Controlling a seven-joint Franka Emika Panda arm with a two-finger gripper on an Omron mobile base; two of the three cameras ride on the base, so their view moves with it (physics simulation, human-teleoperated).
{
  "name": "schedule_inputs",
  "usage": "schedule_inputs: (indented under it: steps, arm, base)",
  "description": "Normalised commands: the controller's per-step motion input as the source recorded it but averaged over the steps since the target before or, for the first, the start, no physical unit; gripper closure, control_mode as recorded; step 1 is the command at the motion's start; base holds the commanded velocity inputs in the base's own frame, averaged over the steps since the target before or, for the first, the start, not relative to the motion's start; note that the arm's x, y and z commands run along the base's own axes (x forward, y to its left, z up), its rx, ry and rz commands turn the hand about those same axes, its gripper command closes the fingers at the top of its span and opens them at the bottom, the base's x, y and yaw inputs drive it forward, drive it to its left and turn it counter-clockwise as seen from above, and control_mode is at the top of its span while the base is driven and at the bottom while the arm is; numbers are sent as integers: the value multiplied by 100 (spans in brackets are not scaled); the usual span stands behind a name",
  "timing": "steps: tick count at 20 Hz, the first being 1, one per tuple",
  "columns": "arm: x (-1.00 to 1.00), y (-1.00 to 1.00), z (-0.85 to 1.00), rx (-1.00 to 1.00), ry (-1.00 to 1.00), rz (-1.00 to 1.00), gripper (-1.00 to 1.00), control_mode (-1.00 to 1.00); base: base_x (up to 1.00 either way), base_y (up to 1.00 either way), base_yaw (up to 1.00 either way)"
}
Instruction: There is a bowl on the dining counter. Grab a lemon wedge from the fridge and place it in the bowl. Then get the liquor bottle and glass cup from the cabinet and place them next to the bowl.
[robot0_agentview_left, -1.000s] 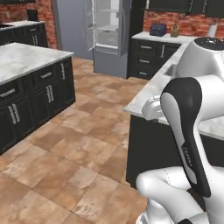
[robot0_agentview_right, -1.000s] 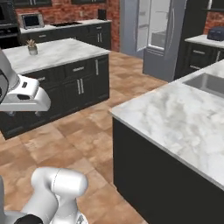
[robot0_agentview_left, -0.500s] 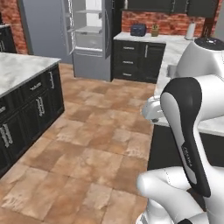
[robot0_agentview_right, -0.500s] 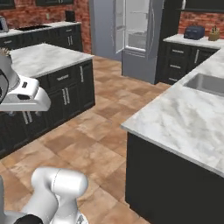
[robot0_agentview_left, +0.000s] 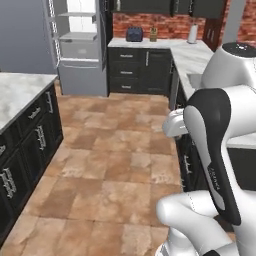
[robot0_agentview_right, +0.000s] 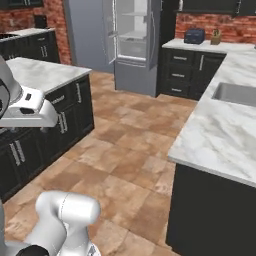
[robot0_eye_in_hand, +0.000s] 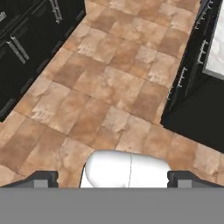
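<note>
Your robot's arm (robot0_agentview_left: 215, 150) is glossy white, built of rounded, tube-like segments. A broad dark grey band wraps its upper link, with small pale lettering too blurred to read. A squared white hand block (robot0_agentview_right: 27, 107) carries a small dark patch. The tool (robot0_eye_in_hand: 112, 179) has two small dark fingertips (robot0_eye_in_hand: 43, 178).

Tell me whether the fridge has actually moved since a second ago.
No. The fridge keeps its place beside the dark cabinets under the brick wall; the whole picture has shifted around it, so the base and its cameras have moved, not the fridge.

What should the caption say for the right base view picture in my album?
Open fridge ahead across tiled floor, sink in marble counter.
</note>
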Motion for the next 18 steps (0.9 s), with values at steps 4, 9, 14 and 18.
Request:
schedule_inputs:
  steps: [4,9,14,18]
  arm:
    - [0,0,0,0,0,0,-100,100]
    - [0,0,0,0,0,0,-100,100]
    - [0,0,0,0,0,0,-100,100]
    - [0,0,0,0,0,0,-100,100]
  base:
    - [74,75,-40]
    - [85,53,-41]
    - [91,36,-40]
    - [97,46,-38]
